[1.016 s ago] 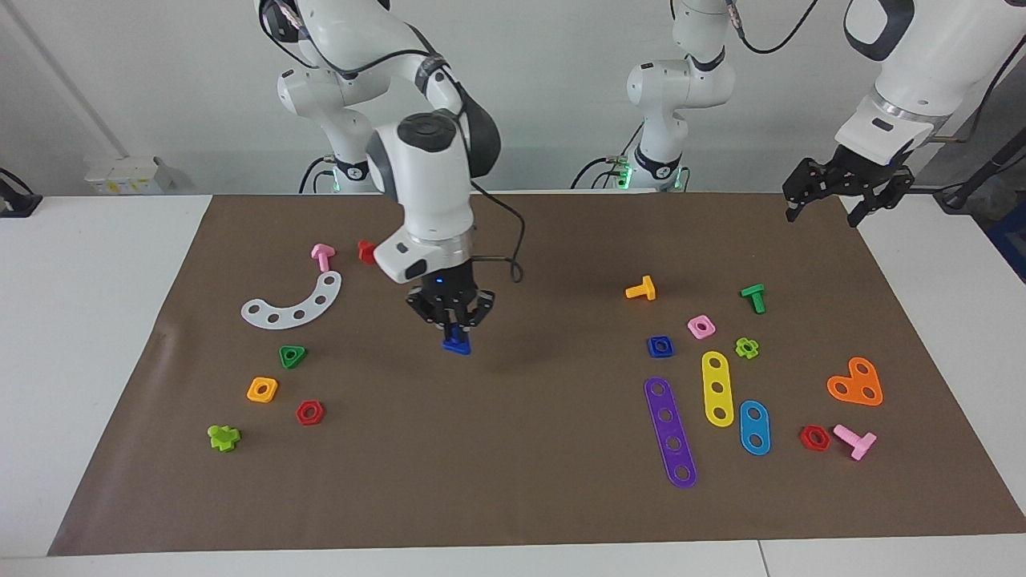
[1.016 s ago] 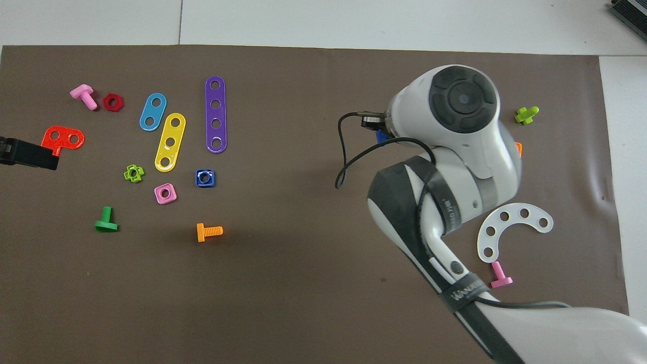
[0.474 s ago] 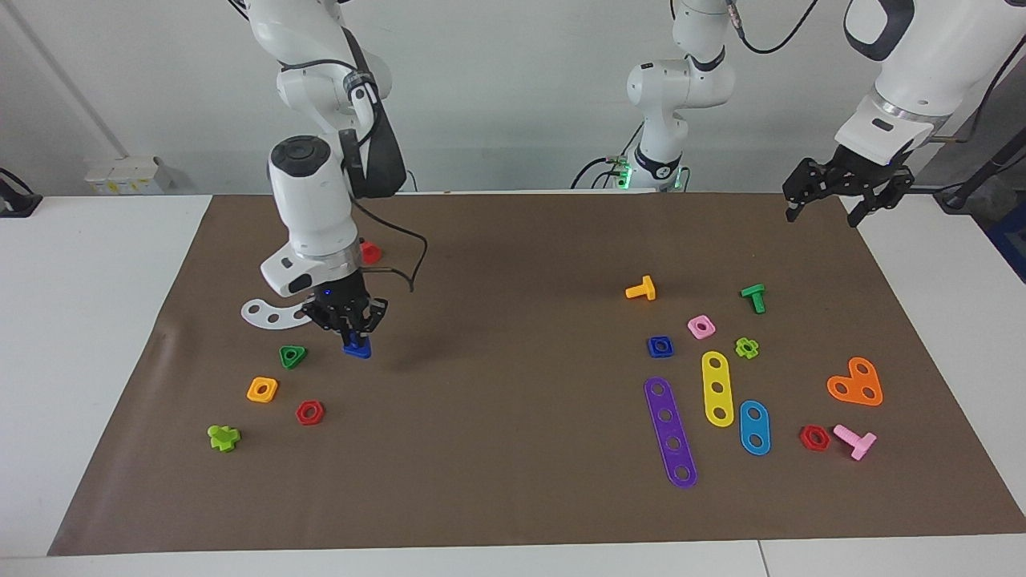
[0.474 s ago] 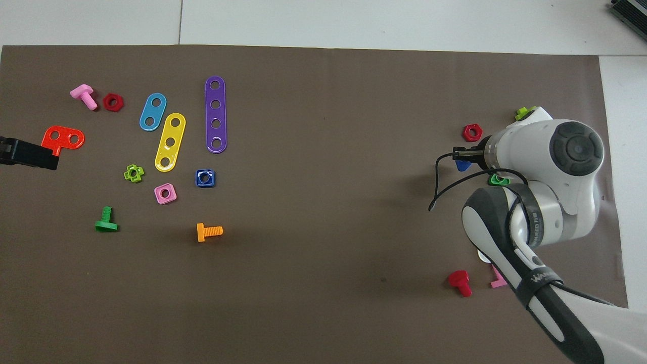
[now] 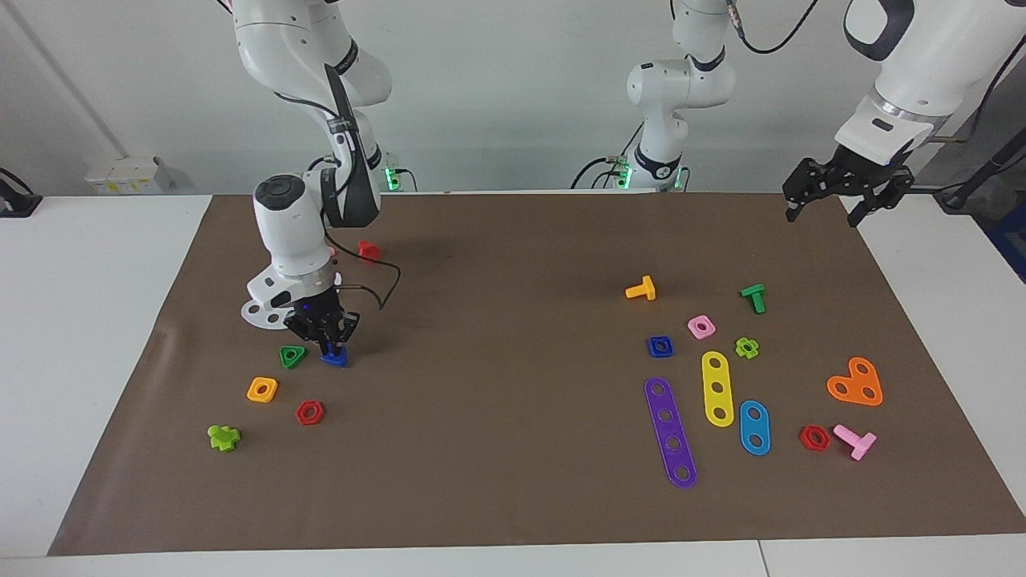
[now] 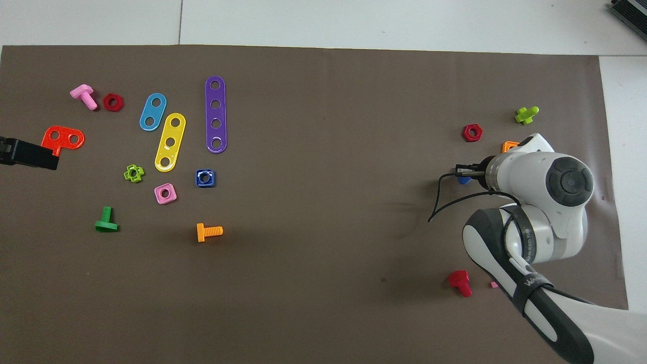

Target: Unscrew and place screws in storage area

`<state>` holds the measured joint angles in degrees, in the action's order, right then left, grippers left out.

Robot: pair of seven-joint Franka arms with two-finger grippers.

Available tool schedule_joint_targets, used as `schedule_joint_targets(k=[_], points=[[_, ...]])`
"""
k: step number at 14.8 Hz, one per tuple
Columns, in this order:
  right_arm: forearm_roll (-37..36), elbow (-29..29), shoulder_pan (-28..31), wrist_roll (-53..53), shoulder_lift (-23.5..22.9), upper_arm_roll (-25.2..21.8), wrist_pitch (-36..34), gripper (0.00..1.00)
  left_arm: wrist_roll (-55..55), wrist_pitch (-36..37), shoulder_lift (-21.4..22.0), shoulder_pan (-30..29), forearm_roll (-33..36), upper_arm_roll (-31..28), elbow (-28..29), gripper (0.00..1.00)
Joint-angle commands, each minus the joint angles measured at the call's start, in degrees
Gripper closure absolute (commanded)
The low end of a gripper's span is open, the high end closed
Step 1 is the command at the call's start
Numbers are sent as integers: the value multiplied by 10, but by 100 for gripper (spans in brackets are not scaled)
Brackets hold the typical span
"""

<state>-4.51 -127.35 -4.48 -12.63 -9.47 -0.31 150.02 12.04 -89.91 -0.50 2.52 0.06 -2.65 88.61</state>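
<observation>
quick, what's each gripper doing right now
Right gripper: shut on the blue bolt, low over the mat beside the green nut.
Left gripper: open, holding nothing, waiting over the mat's corner.

White arms, black tools, trailing black cables.

1. The right arm bends down steeply, its wrist vertical; the right gripper points straight down, low over the mat, fingers closed on something.
2. The left gripper waits raised, fingers spread.
</observation>
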Motion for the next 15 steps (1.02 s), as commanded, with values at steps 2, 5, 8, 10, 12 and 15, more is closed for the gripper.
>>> schedule_joint_targets(k=[2, 5, 8, 10, 12, 15], points=[[17, -11, 15, 20, 0, 10, 18, 10, 5, 8, 7, -8, -8, 5, 4, 0], [17, 3, 11, 13, 1, 10, 6, 0, 5, 8, 7, -8, -8, 5, 4, 0], [16, 113, 14, 12, 10, 7, -149, 0, 5, 8, 7, -8, -8, 5, 4, 0], [16, 210, 20, 12, 20, 6, -292, 0, 5, 8, 7, -9, -8, 5, 4, 0], [16, 247, 24, 12, 55, 6, -370, 0, 5, 8, 7, -9, -8, 5, 4, 0], [18, 273, 40, 13, 112, 5, -442, 0, 5, 8, 7, -9, -8, 5, 4, 0]])
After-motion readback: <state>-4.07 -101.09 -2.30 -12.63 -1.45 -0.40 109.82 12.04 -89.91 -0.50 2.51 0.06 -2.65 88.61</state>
